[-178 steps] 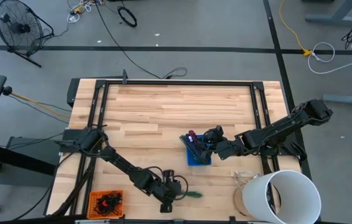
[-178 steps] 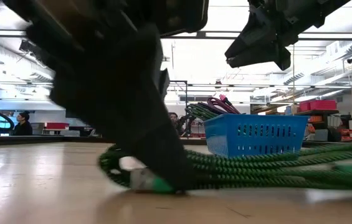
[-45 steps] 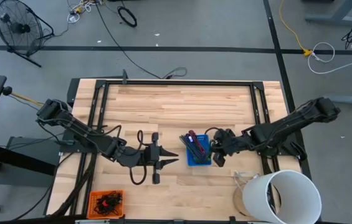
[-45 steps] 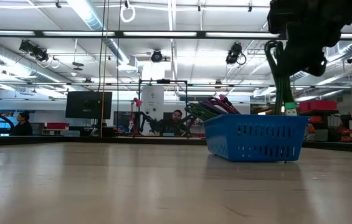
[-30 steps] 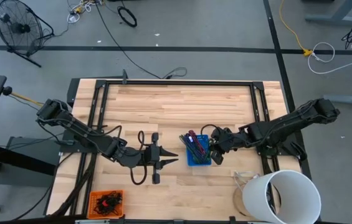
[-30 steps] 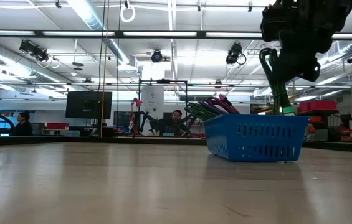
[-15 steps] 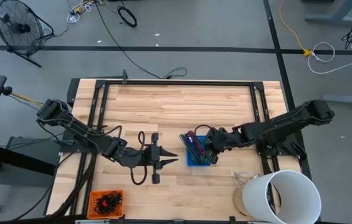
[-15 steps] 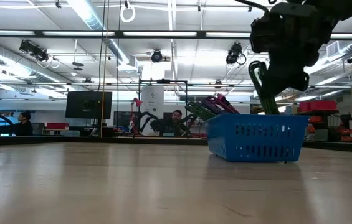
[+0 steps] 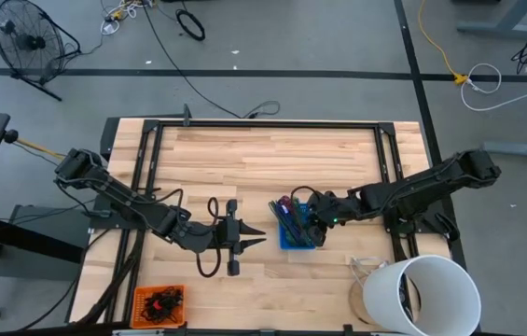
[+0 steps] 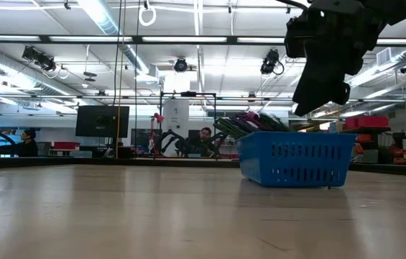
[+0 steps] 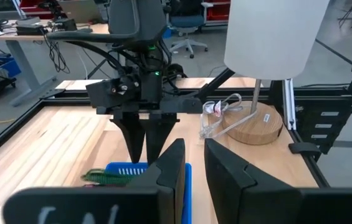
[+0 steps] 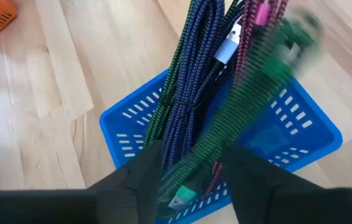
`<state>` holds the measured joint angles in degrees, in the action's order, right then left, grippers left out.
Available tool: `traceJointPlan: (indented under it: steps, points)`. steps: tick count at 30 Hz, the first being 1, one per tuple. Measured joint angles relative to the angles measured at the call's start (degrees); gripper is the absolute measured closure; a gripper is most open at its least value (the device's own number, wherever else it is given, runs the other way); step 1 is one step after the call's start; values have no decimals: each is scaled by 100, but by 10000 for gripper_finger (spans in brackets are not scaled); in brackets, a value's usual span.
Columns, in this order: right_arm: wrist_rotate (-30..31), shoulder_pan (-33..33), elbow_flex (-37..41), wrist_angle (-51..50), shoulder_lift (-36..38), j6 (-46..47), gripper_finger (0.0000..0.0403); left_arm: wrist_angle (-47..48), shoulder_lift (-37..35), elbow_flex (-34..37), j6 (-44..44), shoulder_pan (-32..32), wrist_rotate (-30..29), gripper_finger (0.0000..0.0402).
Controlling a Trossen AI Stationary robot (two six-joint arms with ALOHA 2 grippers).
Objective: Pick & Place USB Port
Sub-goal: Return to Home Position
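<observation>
hovering over 1 blue bin (image 9: pixel 296 244) of cables (image 12: pixel 194 93), right hand (image 12: pixel 193 149) spread; left hand (image 9: pixel 256 237) nearby, slightly parted

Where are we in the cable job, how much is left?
Done: the charger cables sit in the blue bin, the green cable on top. In hand: the right gripper is open above the bin. Left: probably both arms going home; the left gripper hovers open beside the bin.
</observation>
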<state>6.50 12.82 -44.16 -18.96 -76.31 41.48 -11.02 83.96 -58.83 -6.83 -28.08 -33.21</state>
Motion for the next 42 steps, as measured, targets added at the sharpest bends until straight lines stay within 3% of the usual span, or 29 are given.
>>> traceJointPlan:
  steps: [9, 18, 24, 28, 30, 33, 36, 42]
  points:
    - [46, -81, 4, 96, 4, -243, 224, 162, 0, 0, 48, 0, -20, 335]
    - [-302, 73, 7, 1400, 22, -807, 234, 214, 0, 0, 63, 0, -20, 335]
    - [-53, 109, 9, 2099, 22, 654, 234, 662, 0, -9, 2, 20, -65, 335]
    - [-658, 244, 8, 2426, 58, -1211, 234, 1376, -42, -9, -1, 144, -348, 335]
    - [-498, 296, 9, 2432, 195, -1531, 234, 1631, -99, -5, -166, 246, -367, 335]
    - [31, 297, 9, 2372, 524, -2001, 234, 1815, -410, 180, -302, 363, -414, 335]
    - [138, 325, 9, 2142, 965, -2286, 234, 1770, -1034, 668, -411, 399, -540, 335]
    - [1158, 866, 127, 1622, 2108, -2587, 234, 890, -2966, 2284, -472, -134, -1304, 335]
